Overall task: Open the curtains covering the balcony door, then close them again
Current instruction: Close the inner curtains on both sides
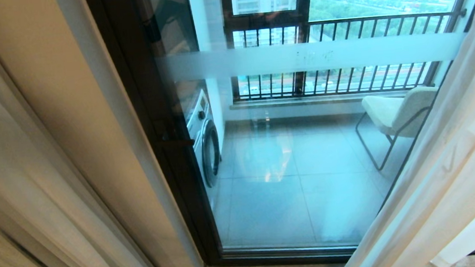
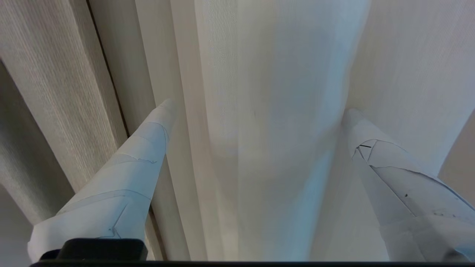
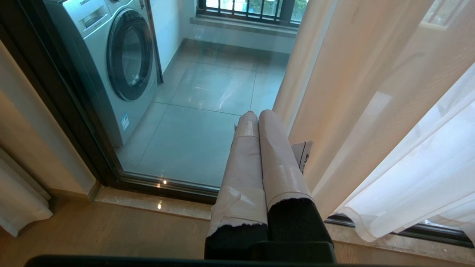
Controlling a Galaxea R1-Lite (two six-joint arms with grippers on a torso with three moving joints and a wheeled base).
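Curtains: sheer white fold sits between spread fingers of left gripper, both taped fingertips against fabric, nothing pinched. Right gripper well above floor, taped fingers pressed together, empty, just beside right curtain panel. Head view: curtains drawn apart to both sides, balcony door glass exposed between them, frosted band across it. Beyond glass: washing machine, chair, railing.
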